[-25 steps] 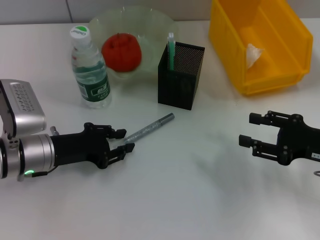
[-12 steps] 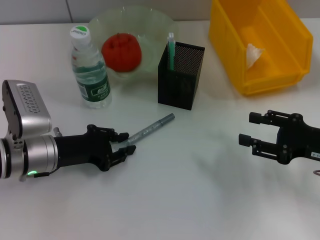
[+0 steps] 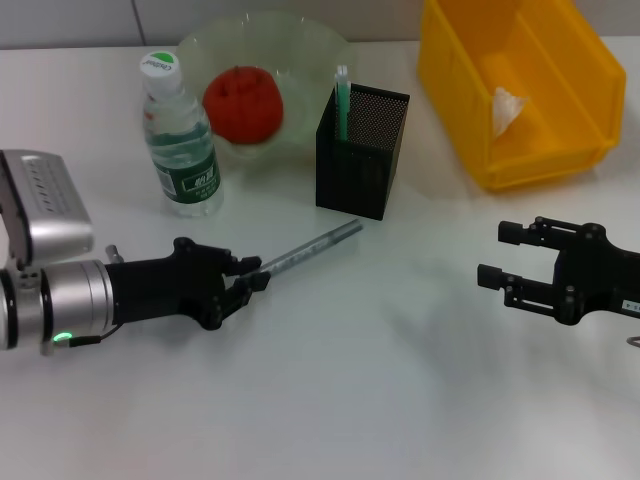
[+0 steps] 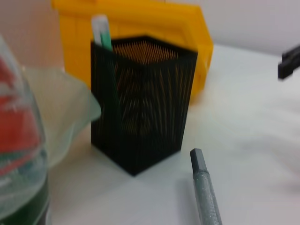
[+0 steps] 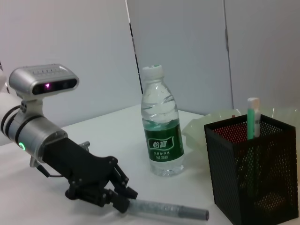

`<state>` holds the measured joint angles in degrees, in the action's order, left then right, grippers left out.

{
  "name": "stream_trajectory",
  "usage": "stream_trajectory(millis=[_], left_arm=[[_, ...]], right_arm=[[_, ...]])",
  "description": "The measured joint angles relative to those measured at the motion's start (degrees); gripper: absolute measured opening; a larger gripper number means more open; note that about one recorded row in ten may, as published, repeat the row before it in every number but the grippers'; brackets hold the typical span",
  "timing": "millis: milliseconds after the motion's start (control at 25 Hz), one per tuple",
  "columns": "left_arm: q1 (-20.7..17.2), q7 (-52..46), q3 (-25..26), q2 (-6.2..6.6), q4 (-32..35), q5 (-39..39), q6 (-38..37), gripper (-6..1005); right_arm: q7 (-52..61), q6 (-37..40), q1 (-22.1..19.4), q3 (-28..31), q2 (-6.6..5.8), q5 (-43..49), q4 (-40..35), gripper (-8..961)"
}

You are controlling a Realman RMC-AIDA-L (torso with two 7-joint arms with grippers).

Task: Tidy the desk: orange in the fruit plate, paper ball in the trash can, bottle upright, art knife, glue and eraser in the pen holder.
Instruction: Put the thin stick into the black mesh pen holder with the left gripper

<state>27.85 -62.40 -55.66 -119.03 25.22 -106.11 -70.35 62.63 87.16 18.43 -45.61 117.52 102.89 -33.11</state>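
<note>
Fingers of my left gripper point(image 3: 252, 284) are clamped on one end of the art knife point(image 3: 312, 247), a grey metallic stick angled toward the pen holder point(image 3: 362, 152). Right gripper point(image 3: 503, 257) hovers spread and empty over the worktop point(image 3: 400, 380).

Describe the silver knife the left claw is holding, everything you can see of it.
The art knife is a slim, straight, silver-grey stick with a speckled, metallic-looking barrel and a darker squared tip. No blade shows. The left claw is shut on its near end; the free end points toward the pen holder and stops short of its base without touching it. In the right wrist view it lies nearly level, low over the desk; whether it rests on the surface or is lifted, I cannot tell.
</note>
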Motion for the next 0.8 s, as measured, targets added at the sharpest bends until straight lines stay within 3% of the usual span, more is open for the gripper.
stream_trajectory(millis=[240, 320, 480, 520, 600, 680, 800], left_arm=[[-0.3, -0.24, 0.26, 0.2, 0.82, 1.05, -2.62, 167], [-3.24, -4.95, 0.43, 0.33, 9.28, 3.1, -12.35, 168], [-4.0, -6.82, 0.23, 0.29, 12.04, 3.34, -13.84, 170], [-4.62, -10.55, -0.76, 0.28, 16.12, 3.51, -14.51, 170], [-4.64, -12.34, -1.63, 0.29, 17.97, 3.49, -14.41, 172], [-4.67, -20.82, -5.12, 0.34, 26.0, 2.67, -13.39, 173], [-4.69, -22.83, -5.71, 0.36, 28.07, 2.21, -13.24, 174]], right_arm=[[0.4, 0.04, 0.38, 0.0, -0.21, 0.0, 0.06, 662], [0.59, 0.03, 0.41, 0.0, -0.26, 0.0, 0.1, 662], [0.83, 0.04, 0.45, 0.0, -0.27, 0.0, 0.13, 663], [0.85, 0.04, 0.48, 0.0, -0.27, 0.0, 0.15, 664], [0.85, 0.03, 0.51, 0.0, -0.17, 0.0, 0.13, 664], [0.86, 0.04, 0.51, 0.0, -0.07, 0.0, 0.09, 665], [0.95, 0.03, 0.51, 0.0, 0.02, -0.03, -0.01, 666]])
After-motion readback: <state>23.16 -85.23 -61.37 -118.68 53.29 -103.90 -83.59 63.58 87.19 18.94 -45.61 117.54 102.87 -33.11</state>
